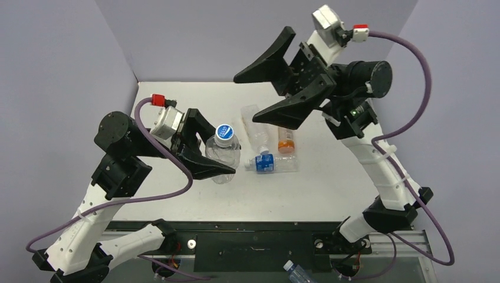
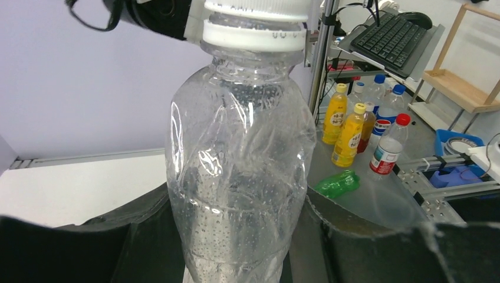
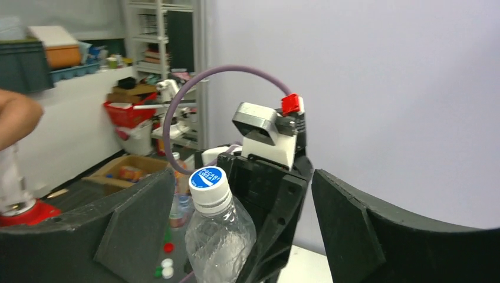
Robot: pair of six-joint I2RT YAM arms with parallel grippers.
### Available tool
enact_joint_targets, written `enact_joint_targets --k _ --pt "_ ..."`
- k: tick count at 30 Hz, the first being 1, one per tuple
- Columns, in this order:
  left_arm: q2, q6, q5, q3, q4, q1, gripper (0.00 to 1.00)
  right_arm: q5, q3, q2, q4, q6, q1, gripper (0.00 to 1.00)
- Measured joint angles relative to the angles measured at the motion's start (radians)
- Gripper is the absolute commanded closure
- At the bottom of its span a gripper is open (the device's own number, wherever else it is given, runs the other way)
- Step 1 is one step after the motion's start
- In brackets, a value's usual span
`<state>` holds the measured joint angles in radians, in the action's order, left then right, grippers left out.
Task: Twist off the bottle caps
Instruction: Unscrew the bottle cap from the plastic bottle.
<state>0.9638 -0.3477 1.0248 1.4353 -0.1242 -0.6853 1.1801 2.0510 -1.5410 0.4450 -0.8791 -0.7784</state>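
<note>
A clear crumpled bottle [image 1: 223, 158] stands upright in my left gripper [image 1: 218, 154], which is shut on its body. On its neck sits a white ridged bottle cap [image 1: 224, 132] with a blue top. In the left wrist view the bottle [image 2: 242, 177] fills the middle between the dark fingers, its cap [image 2: 256, 23] at the top edge. My right gripper [image 1: 249, 96] hangs open, raised above and to the right of the cap, touching nothing. From the right wrist, the cap [image 3: 209, 186] shows low between the spread fingers [image 3: 138, 227].
Three more bottles lie on the white table right of the held one: a clear one [image 1: 256, 127], an orange one [image 1: 286, 140] and a blue-labelled one [image 1: 270, 163]. Grey walls close the back and sides. Another bottle [image 1: 295, 272] lies below the front rail.
</note>
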Motion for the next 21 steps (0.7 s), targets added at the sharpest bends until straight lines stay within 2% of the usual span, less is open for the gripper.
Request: enact_joint_targets --k 3,11,15,21 --pt "-0.012 0.055 -0.014 -0.006 -0.018 0.002 1.0 -0.037 -0.015 0.068 -0.111 0.082 0.053 0.18" --pt "-0.049 0.163 -0.055 -0.027 -0.04 0.013 1.0 -0.091 -0.138 0.265 -0.435 0.386 0.04 0.17" --pt "-0.052 0.168 -0.076 -0.027 -0.036 0.013 1.0 -0.167 -0.163 0.284 -0.635 0.559 -0.003 0.16" --pt "-0.049 0.101 -0.136 -0.027 0.0 0.013 1.0 -0.375 -0.198 0.233 -0.94 0.814 -0.124 0.15"
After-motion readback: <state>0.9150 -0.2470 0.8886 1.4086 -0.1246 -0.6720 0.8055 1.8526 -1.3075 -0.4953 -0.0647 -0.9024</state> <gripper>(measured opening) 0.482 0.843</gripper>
